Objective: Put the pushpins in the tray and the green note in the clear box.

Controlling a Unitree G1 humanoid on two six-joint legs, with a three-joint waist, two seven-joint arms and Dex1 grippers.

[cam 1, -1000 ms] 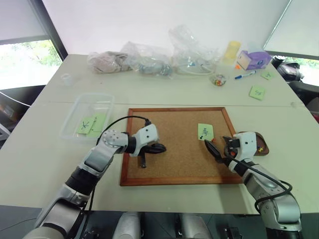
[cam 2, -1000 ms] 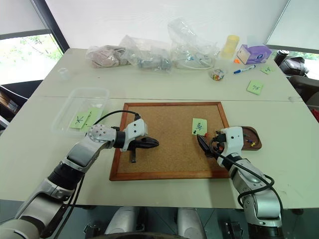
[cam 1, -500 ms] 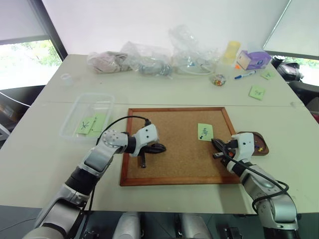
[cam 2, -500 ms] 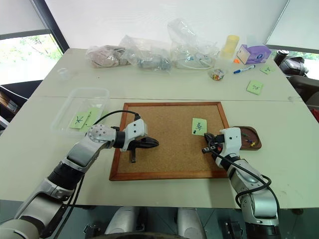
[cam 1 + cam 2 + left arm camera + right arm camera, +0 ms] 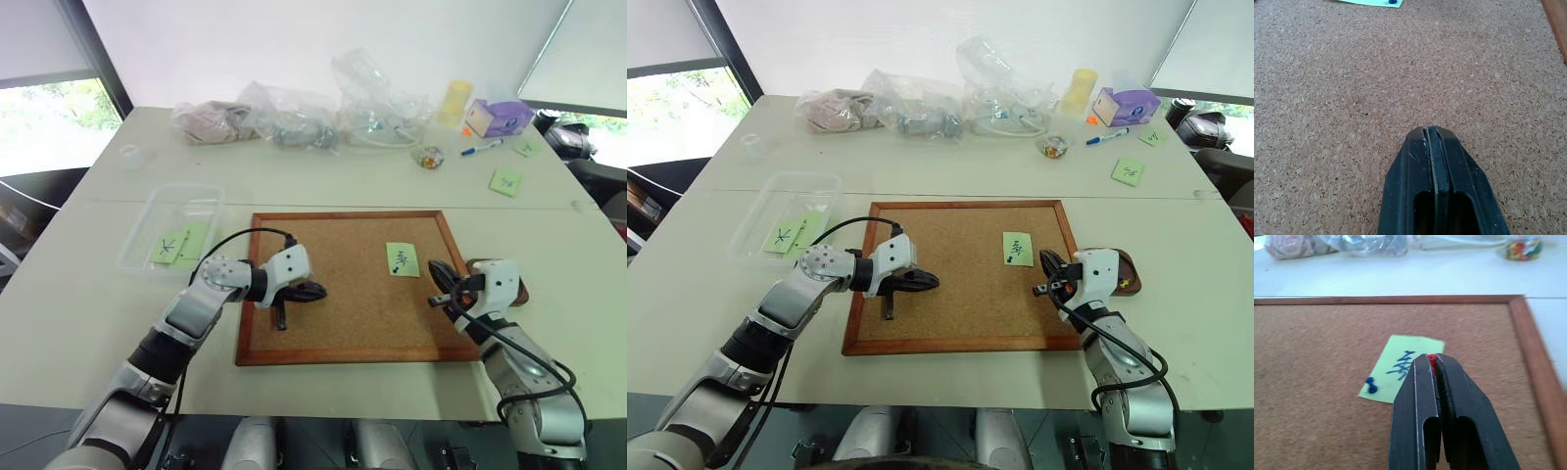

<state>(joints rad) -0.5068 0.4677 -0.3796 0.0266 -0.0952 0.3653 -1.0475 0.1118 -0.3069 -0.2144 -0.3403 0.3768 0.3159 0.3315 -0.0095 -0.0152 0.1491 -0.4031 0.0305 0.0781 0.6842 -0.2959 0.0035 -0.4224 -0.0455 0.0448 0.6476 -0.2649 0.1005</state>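
Note:
The green note (image 5: 402,258) lies on the right part of the corkboard, a blue pushpin (image 5: 1370,386) stuck in its near corner. My right gripper (image 5: 434,267) hovers level just right of the note, shut on a red pushpin (image 5: 1432,359) that peeks out between its fingertips. The brown tray (image 5: 1129,266) sits beside the board's right edge, mostly hidden behind that wrist. My left gripper (image 5: 318,291) is shut on nothing, low over the board's left half. The clear box (image 5: 147,211) stands on the table to the left with two green notes inside, one marked with an X (image 5: 168,245).
The wood-framed corkboard (image 5: 343,313) fills the table's middle. Soft plastic bags (image 5: 294,117), a small cup of pins (image 5: 428,157), a yellow cup (image 5: 456,98), a purple box (image 5: 500,117) and a marker (image 5: 482,148) line the back. Loose green notes (image 5: 506,181) lie at the far right.
My right gripper went from open and tilted down beside the note to shut on the red pushpin, and its fingers tipped up to level. The left arm stayed still.

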